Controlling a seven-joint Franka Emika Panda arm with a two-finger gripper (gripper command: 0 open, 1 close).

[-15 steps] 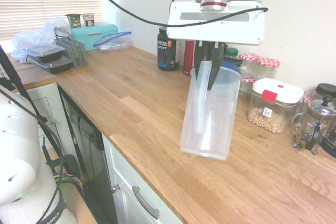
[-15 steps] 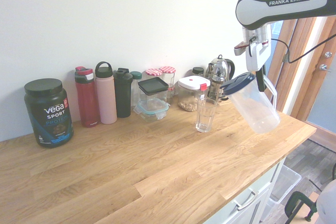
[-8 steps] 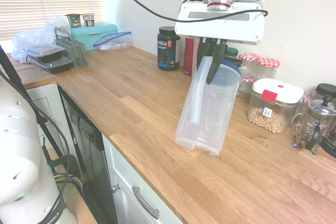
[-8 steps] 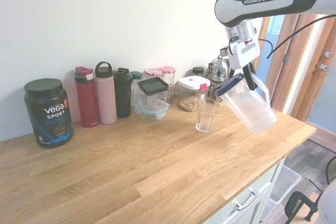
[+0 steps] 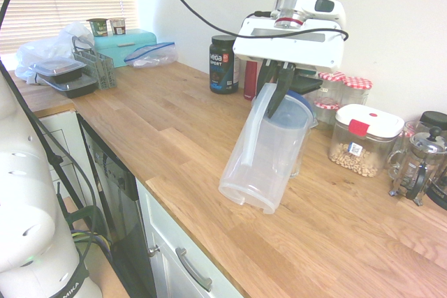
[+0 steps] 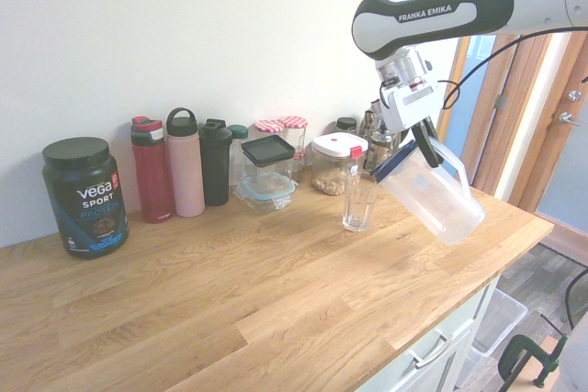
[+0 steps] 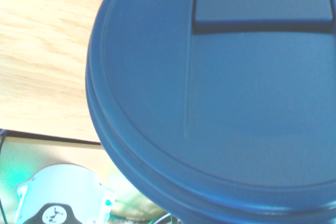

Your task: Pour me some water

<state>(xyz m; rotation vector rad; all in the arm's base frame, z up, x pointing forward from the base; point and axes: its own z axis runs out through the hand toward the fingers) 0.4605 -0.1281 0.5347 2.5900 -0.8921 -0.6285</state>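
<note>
1. Wooden, stretches beneath everything as a counter (image 6: 230, 309).
2. Hangs tilted above the counter: translucent pitcher (image 6: 436, 202), blue lid (image 6: 396, 162) lowered toward the drinking glass.
3. Clenched on the pitcher's handle (image 5: 255, 134): gripper (image 5: 268, 104).
4. Stands upright near the wall: black protein tub (image 6: 87, 204).
5. Stands upright on the counter, just beside the lid: drinking glass (image 6: 357, 207).

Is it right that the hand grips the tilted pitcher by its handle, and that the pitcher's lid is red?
The lid is blue, not red, as the second exterior view shows. The hand does grip the tilted pitcher by its handle.
</note>
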